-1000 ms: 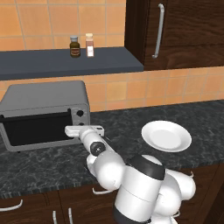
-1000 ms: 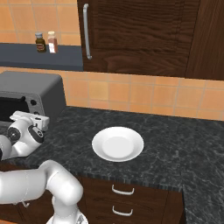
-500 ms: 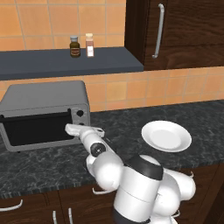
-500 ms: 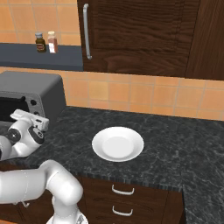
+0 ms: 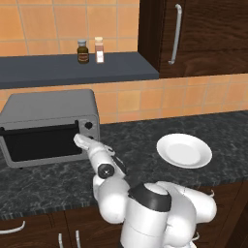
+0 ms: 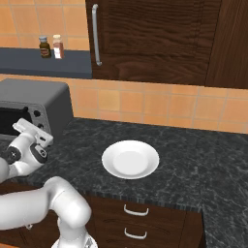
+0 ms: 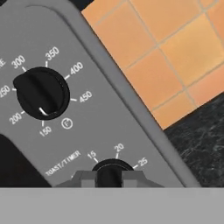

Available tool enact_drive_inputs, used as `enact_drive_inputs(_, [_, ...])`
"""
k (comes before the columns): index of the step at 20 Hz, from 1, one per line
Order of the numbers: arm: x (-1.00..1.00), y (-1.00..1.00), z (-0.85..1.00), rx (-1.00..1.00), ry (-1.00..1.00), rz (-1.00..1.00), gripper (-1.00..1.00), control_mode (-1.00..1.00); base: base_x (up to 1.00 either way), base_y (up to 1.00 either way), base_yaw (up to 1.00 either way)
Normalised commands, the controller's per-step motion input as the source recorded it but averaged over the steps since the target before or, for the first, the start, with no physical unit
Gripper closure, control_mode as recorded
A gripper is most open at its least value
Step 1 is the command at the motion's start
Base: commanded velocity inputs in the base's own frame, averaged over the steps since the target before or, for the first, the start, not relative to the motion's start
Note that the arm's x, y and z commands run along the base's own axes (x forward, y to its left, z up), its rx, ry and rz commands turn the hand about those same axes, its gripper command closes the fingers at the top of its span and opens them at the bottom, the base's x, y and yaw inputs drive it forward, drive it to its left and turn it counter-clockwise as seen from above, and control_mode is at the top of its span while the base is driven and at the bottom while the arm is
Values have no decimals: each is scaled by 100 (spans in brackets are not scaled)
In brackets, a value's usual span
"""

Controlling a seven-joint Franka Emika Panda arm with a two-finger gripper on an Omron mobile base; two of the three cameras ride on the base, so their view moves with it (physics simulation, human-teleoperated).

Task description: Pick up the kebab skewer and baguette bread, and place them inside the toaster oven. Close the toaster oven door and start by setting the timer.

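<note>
The grey toaster oven [image 5: 48,109] [image 6: 38,94] stands at the left of the dark counter, and its dark glass door [image 5: 41,143] is shut. My gripper [image 5: 80,139] [image 6: 22,126] is pressed up to the oven's right-hand control panel. In the hand view the fingertips [image 7: 84,177] sit on both sides of the black toast/timer knob [image 7: 109,171], closed against it. Above it is the temperature knob [image 7: 41,92]. The kebab skewer and the baguette bread are hidden.
A bare white plate [image 5: 184,150] [image 6: 130,160] lies on the counter to the right of the arm. Two small bottles [image 5: 83,51] stand on the grey shelf above the oven. A dark wood cabinet with a long handle [image 5: 177,34] hangs at the upper right.
My hand has twisted clockwise in place at the oven's knob panel. The oven and the plate have stayed where they were.
</note>
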Motion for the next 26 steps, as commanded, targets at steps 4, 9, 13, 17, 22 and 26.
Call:
enact_drive_inputs(4, [0,0,-11,26,-4,-9,100,-100,0,0,0])
enact_drive_inputs(9, [0,0,-5,27,-2,-7,100,-100,0,0,0])
enact_drive_inputs(13, [0,0,-1,29,0,-4,100,-100,0,0,0])
enact_drive_inputs(17, [0,0,0,28,0,-4,100,-100,0,0,0])
enact_drive_inputs(22, [0,0,-1,28,0,-5,100,-100,0,0,0])
enact_drive_inputs(26, [0,0,0,28,0,-6,100,-100,0,0,0])
